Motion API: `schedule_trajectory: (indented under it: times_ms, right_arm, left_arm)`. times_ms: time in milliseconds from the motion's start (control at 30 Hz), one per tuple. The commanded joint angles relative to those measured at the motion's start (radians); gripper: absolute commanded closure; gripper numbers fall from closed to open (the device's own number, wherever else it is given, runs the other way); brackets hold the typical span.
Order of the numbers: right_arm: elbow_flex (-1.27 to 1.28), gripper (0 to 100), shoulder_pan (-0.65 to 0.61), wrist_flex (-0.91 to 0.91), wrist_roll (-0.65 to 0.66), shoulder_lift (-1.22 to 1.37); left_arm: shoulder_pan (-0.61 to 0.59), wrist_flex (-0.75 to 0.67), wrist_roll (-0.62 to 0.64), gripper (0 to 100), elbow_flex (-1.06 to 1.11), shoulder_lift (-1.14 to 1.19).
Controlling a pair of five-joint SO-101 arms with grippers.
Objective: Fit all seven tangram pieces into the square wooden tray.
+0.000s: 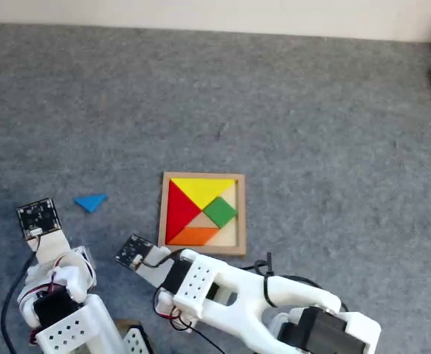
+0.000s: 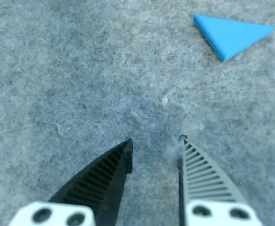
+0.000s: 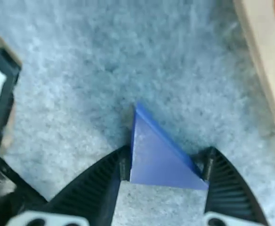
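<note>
high view looks down over the whole surface (image 1: 311, 103); both wrist views sit close above it. high and left wrist share the light-blue triangle (image 1: 91, 201).

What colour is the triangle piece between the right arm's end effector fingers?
The triangle is dark blue, clearest in the right wrist view.

White arms (image 1: 223, 295); right gripper (image 3: 166, 159) seemingly black-fingered

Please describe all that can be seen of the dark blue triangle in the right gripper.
The dark blue triangle is a flat, smooth piece with sharp corners, possibly painted wood. The right gripper is open around it, a black finger on each side, its free corner pointing away from the wrist. Grey carpet lies beneath, the rim of the wooden tray nearby.
</note>
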Motion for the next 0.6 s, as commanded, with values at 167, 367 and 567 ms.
schedule_trajectory:
  times_ms: [167,367,567]
  right_arm:
    - [0.143,74.3,0.025,-0.061,0.104,-0.001]
    - [0.147,85.6,0.025,-0.061,0.106,-0.002]
    - [0.145,89.6,0.077,0.008,0.212,-0.005]
  left_arm:
    - [-0.016,0.006,0.002,84,0.021,-0.008]
    - [-0.016,0.006,0.002,84,0.021,-0.008]
    - [-0.016,0.006,0.002,84,0.021,-0.008]
